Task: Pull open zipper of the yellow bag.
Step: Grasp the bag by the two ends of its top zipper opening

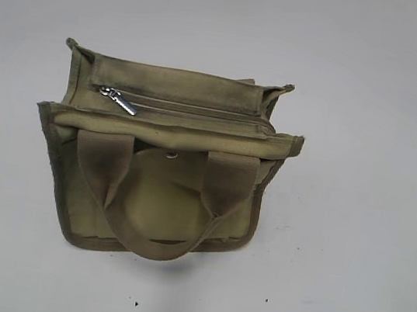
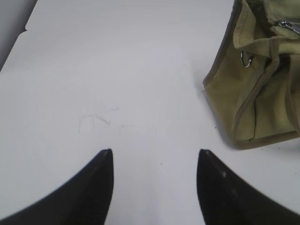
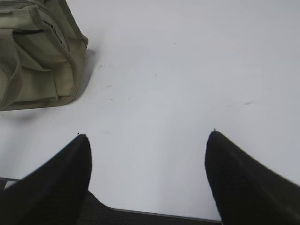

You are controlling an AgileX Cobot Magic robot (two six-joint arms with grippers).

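Zipper (image 1: 188, 111) lay closed along the top of the yellow bag (image 1: 159, 196), mid-bench, pull tab (image 1: 119, 100) at its left end. Both sets of fingers stood apart, empty, away from the bag. I'd brace the right end and draw the tab rightward.

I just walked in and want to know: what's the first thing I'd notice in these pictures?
You'd spot the yellow bag first, sitting alone in the middle of the white table with its handles flopped toward the camera. Next, the shiny silver pull tab glints at the left end of the zipper on top. Both black claws, left claw and right claw, hang open over bare table beside the bag.
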